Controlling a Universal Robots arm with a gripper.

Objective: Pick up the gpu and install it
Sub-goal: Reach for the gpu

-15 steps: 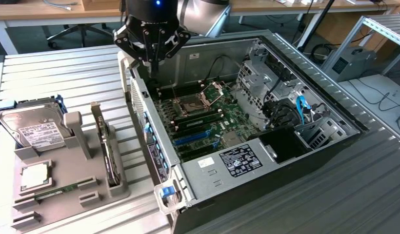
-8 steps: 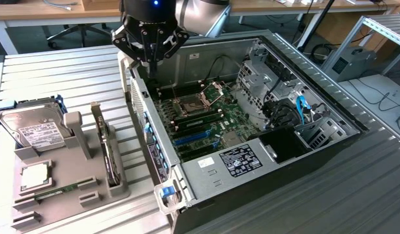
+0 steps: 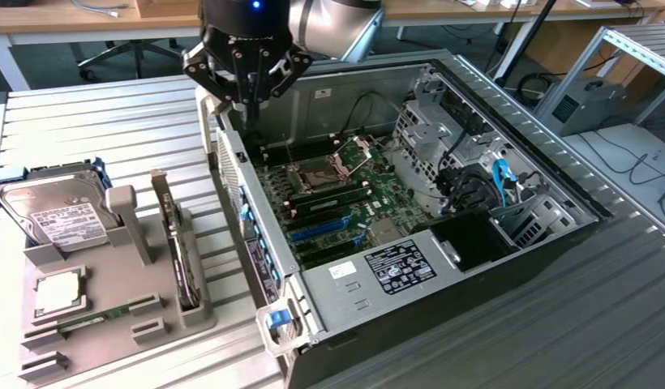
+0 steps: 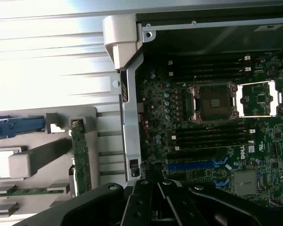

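Judged to be at the very start: pick-up not yet made, nothing installed. Hovering at the upper middle of the exterior view, over the rear rim of the open grey sheet-metal computer case: the black multi-link gripper, jaws closed to a point and gripping nothing. Well apart from the slim green circuit-board gpu, thin silver bracket along one end, parked on edge in a slot of the matte grey moulded plastic holder at the exterior view's left, on the ribbed aluminium worktop. Calls, probably, for spreading the jaws and squaring them to that narrow upper edge, clear of the holder's upright posts. Inside the case: glossy green motherboard, long blue plastic expansion slots, bare square metal-framed processor socket. Just beside the card, further left: boxy silver hard drive with white label.
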